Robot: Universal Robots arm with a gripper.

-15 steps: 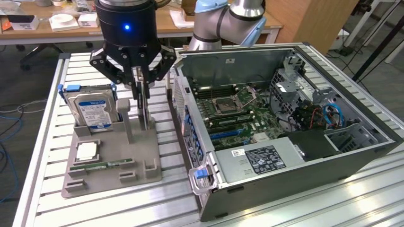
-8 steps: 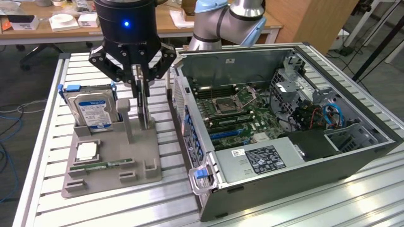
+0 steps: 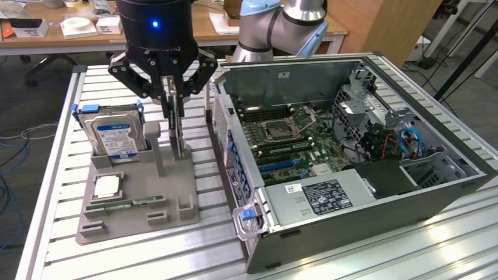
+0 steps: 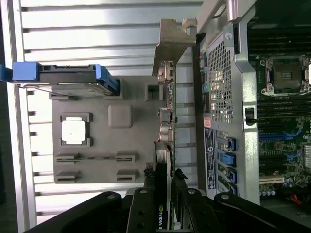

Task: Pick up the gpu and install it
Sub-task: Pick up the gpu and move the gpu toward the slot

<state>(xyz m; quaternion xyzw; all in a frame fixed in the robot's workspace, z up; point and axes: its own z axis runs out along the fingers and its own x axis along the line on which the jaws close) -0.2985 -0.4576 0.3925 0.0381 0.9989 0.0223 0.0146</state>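
The gpu is a thin dark card standing on edge at the exterior view's right side of the grey holder tray. My gripper hangs straight above it, with its black fingers shut on the card's top edge. In the wrist view the gpu appears edge-on between the fingertips of the gripper, its silvery bracket at the far end. I cannot tell whether the card's lower edge still rests in the tray's slot.
The open computer case lies just to the exterior view's right of the tray, its motherboard facing up. A hard drive with blue rails, a square processor chip and a green memory stick sit on the tray.
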